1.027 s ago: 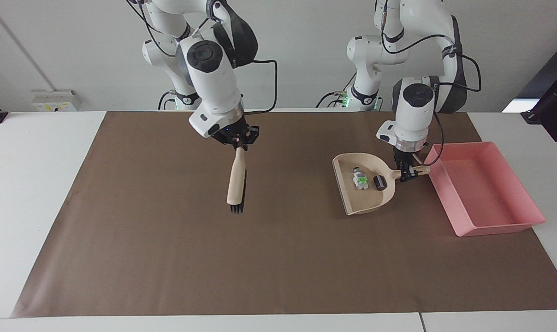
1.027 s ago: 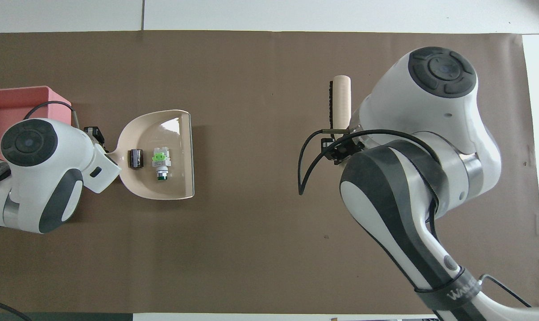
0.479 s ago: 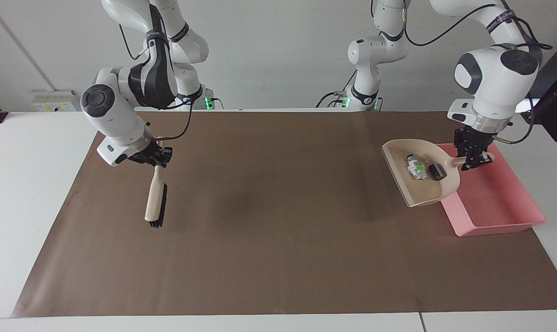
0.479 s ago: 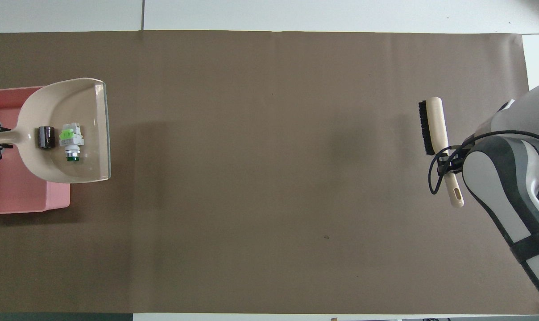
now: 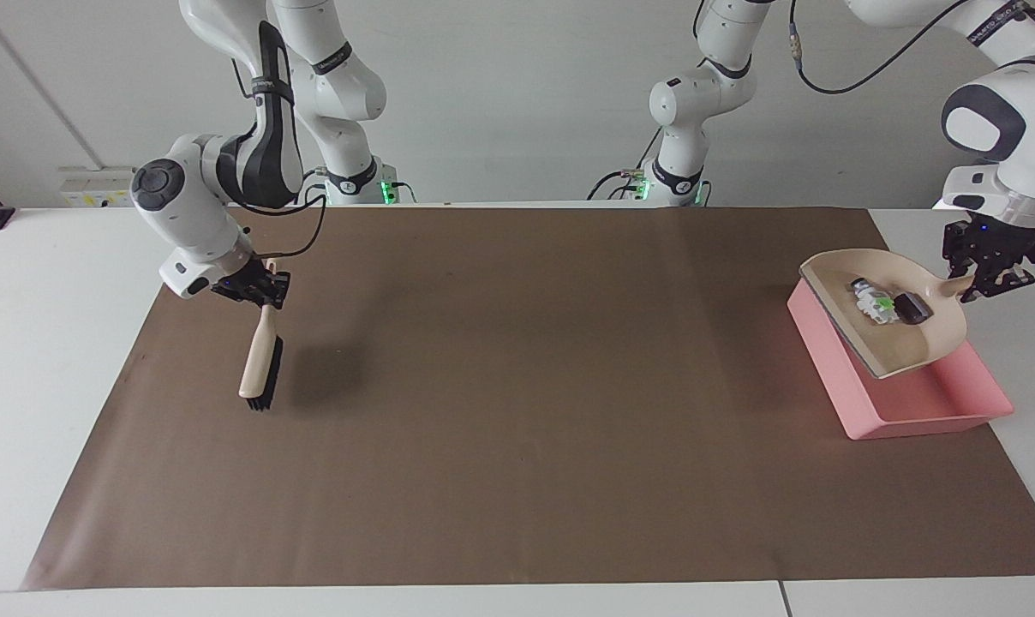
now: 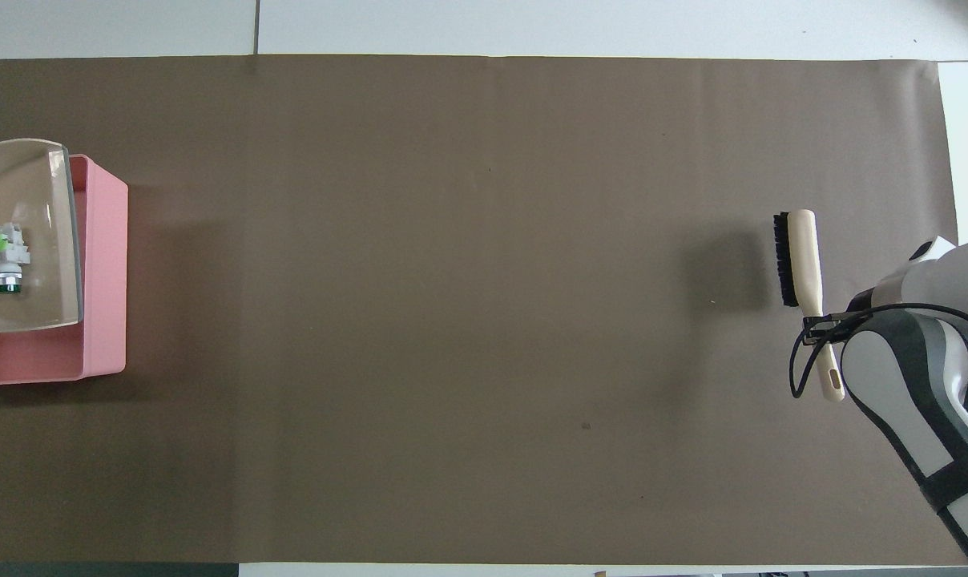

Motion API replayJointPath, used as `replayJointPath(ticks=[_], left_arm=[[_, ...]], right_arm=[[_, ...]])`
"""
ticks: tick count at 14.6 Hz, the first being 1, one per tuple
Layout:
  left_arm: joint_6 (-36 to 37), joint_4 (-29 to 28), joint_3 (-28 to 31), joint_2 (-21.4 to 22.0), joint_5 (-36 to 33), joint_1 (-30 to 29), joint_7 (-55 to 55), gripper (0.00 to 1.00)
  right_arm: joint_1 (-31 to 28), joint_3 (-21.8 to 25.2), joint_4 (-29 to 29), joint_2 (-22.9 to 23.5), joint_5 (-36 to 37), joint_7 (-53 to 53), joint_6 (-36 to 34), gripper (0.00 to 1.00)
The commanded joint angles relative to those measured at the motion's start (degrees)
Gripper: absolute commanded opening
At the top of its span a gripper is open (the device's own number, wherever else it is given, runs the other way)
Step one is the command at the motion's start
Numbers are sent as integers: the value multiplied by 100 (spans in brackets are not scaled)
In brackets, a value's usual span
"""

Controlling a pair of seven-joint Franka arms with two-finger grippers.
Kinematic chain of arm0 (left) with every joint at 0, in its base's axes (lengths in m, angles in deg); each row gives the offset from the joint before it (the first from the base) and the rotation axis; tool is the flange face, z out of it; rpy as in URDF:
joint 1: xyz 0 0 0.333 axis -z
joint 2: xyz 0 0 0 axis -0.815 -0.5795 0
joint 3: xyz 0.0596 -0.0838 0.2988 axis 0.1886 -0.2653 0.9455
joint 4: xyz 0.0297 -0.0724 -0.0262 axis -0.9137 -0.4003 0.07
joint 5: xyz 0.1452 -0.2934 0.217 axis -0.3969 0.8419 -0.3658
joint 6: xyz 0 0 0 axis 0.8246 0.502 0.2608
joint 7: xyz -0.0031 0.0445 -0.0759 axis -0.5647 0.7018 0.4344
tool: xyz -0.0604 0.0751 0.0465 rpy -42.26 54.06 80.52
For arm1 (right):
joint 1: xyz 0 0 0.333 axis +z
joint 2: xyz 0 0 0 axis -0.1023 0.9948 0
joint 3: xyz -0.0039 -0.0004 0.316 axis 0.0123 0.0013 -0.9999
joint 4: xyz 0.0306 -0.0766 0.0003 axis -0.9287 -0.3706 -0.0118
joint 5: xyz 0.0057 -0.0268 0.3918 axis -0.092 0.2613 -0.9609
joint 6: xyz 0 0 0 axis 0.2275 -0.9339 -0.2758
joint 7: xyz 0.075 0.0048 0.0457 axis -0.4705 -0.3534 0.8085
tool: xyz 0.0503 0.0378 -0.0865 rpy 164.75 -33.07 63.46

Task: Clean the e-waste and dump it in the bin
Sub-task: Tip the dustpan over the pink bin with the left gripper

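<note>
A brown paper sheet [image 5: 517, 411] covers the white table [image 5: 63, 300] before a pale wall. The left gripper [image 5: 986, 276], clamped on the beige plastic dustpan [image 5: 903, 343], holds it over the pink rectangular plastic bin [image 5: 912, 403]; the right gripper [image 5: 260, 296], over the sheet, grips the wooden black-bristled brush [image 5: 259, 364].

A plain white wall [image 5: 517, 94] runs along the robots' end of the room, evenly lit, with a thin dark line slanting across it near one corner. Low on it sits a white socket box [image 5: 98, 186] with a small yellow label. The white table [image 5: 46, 343] is made of panels, a seam showing along its edge. A brown paper mat [image 5: 517, 411] covers most of it, soft shadows lying on it.
</note>
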State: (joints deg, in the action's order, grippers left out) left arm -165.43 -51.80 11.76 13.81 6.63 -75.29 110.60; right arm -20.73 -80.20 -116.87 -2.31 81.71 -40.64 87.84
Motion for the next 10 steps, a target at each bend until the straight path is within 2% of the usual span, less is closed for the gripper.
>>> replayJointPath(ticks=[1,3,6,10], left_arm=[[-326,169,-40,-96,-878,-92,69,0],[-442,151,-40,-210,-1126,-127,-97,0],[-548,29,-49,-290,-2871,48,-991,0],[-486,-349,-49,-167,-3962,259,-1450,0]], right_arm=[[-245,-103,-291,-217,80,202,168,0],[-263,-95,-326,-217,80,229,299,0],[-263,-95,-432,-217,80,334,362,1],[-377,-95,-485,-226,80,624,362,3]])
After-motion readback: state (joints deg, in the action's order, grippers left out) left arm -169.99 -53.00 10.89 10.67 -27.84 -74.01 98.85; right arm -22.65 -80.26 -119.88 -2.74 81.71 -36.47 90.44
